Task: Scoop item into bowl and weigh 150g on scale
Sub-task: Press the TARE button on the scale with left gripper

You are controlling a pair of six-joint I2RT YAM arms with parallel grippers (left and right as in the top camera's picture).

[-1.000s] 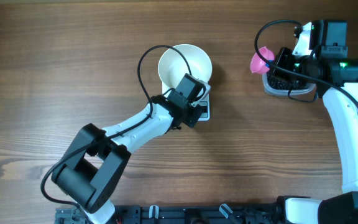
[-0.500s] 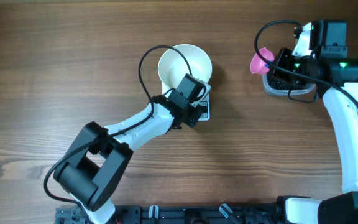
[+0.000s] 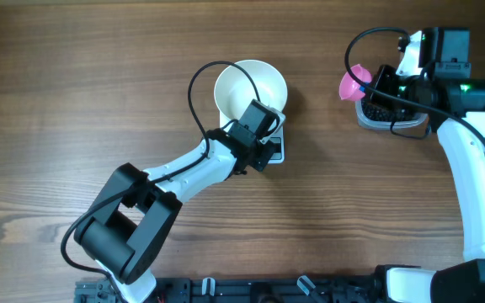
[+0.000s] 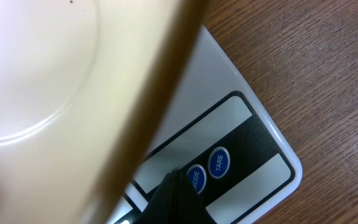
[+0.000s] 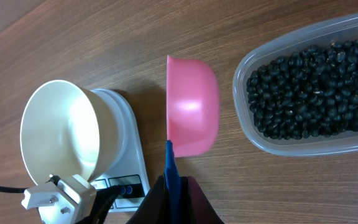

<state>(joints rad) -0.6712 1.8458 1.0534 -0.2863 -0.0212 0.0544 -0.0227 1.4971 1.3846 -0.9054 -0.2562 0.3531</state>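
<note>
Left pincer, closed, seems to touch a button on the scale, bowl just beyond. Right pincer grips a pink scoop, beans just beside it.

scale | blue button: "TARE" | neighbouring blue button: "ODE", first letter hidden

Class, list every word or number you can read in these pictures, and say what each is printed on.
"TARE": blue round button on the scale.
Neighbouring blue button: lettering partly hidden, "ODE" readable.
Other views: nothing legible.
</note>
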